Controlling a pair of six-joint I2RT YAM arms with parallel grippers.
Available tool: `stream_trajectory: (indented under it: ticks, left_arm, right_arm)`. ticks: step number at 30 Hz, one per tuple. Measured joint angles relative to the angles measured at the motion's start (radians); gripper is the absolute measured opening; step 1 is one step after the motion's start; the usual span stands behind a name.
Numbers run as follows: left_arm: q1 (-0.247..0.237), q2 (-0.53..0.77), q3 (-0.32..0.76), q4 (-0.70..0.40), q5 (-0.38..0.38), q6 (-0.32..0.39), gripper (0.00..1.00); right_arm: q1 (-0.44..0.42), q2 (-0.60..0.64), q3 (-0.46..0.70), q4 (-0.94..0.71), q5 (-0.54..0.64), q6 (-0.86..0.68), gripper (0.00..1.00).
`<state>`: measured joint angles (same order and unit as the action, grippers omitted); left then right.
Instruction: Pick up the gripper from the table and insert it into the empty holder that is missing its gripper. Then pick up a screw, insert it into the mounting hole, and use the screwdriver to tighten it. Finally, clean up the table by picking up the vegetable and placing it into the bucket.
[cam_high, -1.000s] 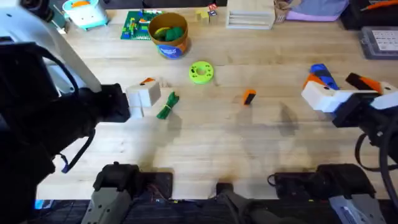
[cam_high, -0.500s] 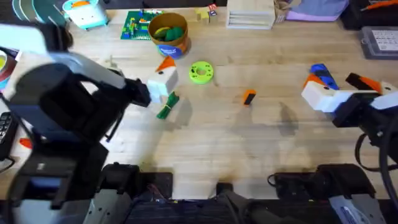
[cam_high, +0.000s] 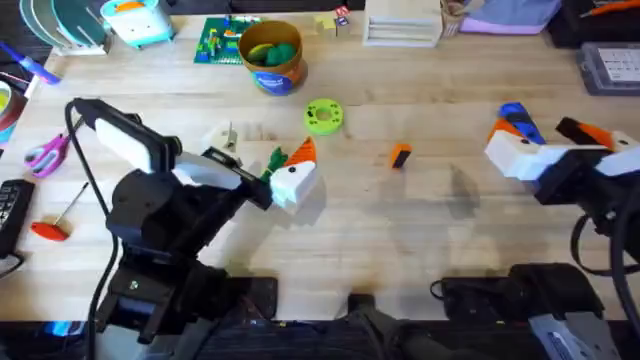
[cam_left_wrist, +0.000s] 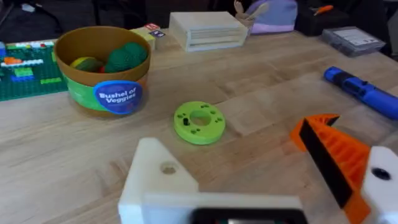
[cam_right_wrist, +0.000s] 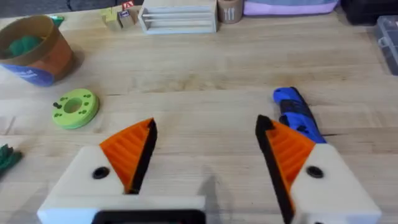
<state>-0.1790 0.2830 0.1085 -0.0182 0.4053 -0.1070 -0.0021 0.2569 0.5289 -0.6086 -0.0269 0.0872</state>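
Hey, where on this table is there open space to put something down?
Bare wood spans the near middle, between the left gripper and right gripper, nearer than the orange block. The far edge around the bucket is crowded.

The pale wooden worktop (cam_high: 420, 230) carries the bucket (cam_high: 271, 56) at the back, a lime-green ring (cam_high: 323, 116) just in front of it, the small orange block (cam_high: 400, 156) near the middle, and the blue screwdriver (cam_high: 517, 118) to the right. Scissors (cam_high: 42, 155) and a red-handled tool (cam_high: 52, 226) lie at the left edge.
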Motion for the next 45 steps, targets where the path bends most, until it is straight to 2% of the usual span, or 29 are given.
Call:
stream_trajectory:
  ticks: [10, 14, 18, 21, 36, 39, 45]
  left_arm:
    - [-0.005, -0.178, -0.095, -0.005, 0.018, -0.004, 0.993]
    - [-0.014, -0.258, -0.102, -0.034, 0.027, -0.006, 0.993]
    - [-0.030, -0.278, -0.102, -0.034, 0.034, -0.006, 0.993]
    - [-0.067, -0.278, -0.102, -0.034, 0.047, -0.006, 0.993]
    - [-0.365, -0.278, -0.102, -0.034, 0.058, -0.006, 0.993]
    - [-0.396, -0.278, -0.102, -0.033, 0.064, -0.006, 0.993]
    - [-0.400, -0.278, -0.102, -0.034, 0.066, -0.006, 0.993]
  right_arm:
    - [0.000, 0.000, 0.000, 0.000, 0.000, 0.000, 0.991]
    - [0.000, 0.000, 0.000, 0.000, 0.000, 0.000, 0.991]
    - [0.000, 0.000, 0.000, 0.000, 0.000, 0.000, 0.991]
    - [0.000, 0.000, 0.000, 0.000, 0.000, 0.000, 0.991]
    - [0.000, 0.000, 0.000, 0.000, 0.000, 0.003, 0.991]
    - [0.000, 0.000, 0.000, 0.000, 0.000, 0.003, 0.991]
    - [0.000, 0.000, 0.000, 0.000, 0.000, 0.003, 0.991]
